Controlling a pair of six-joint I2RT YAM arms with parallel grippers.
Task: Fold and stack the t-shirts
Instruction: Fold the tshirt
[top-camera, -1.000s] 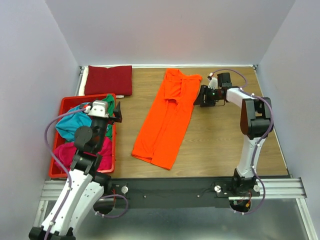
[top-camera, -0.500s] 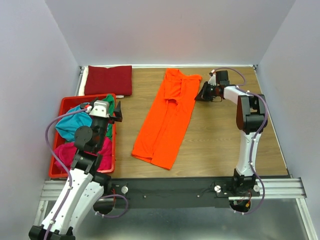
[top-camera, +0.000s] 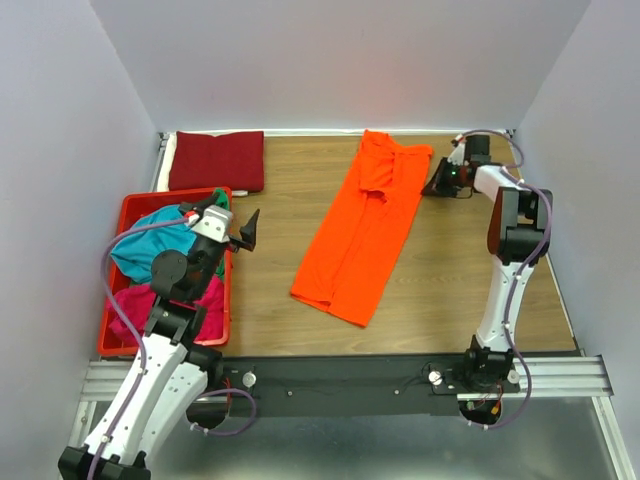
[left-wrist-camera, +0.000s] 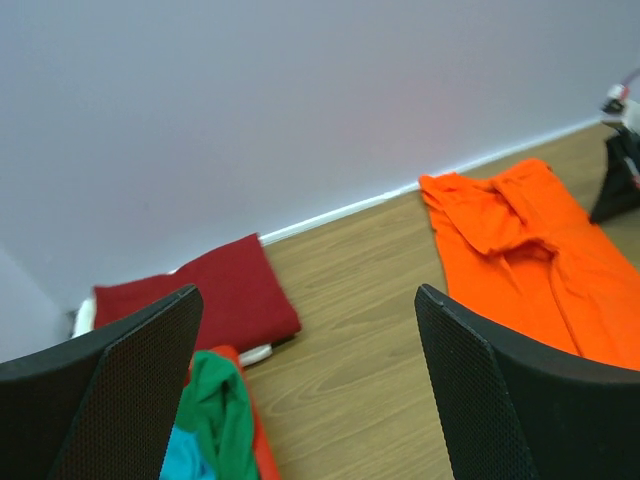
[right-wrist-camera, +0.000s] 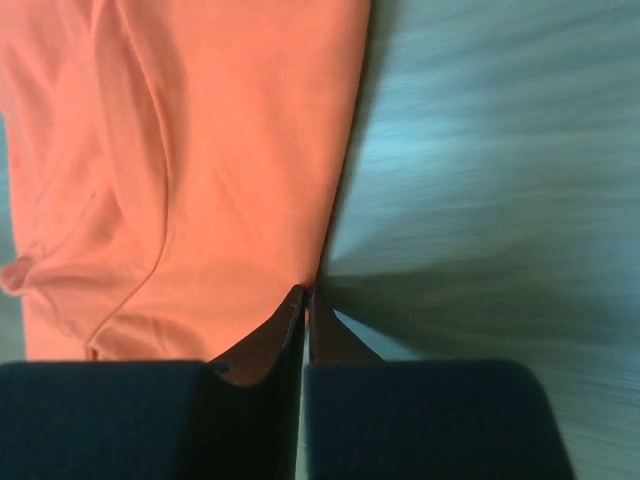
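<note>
A bright orange t-shirt (top-camera: 365, 235) lies folded lengthwise in a long strip on the wooden table; it also shows in the left wrist view (left-wrist-camera: 540, 250). My right gripper (top-camera: 432, 185) is shut, pinching the shirt's right edge near the far end (right-wrist-camera: 305, 292). A dark red t-shirt (top-camera: 217, 160) lies folded at the back left. Teal (top-camera: 145, 245), magenta (top-camera: 135, 305) and green (top-camera: 215, 200) t-shirts are bunched in the crate. My left gripper (top-camera: 245, 230) is open and empty, held in the air beside the crate (left-wrist-camera: 310, 300).
The red plastic crate (top-camera: 227, 300) stands at the table's left edge. Grey walls close in the back and both sides. Bare wood (top-camera: 275, 215) lies between the crate and the orange shirt, and to its right (top-camera: 460, 270).
My right gripper has moved right and toward the back, dragging the orange t-shirt rightward with it. My left gripper has swung a little to the right, off the crate's edge.
</note>
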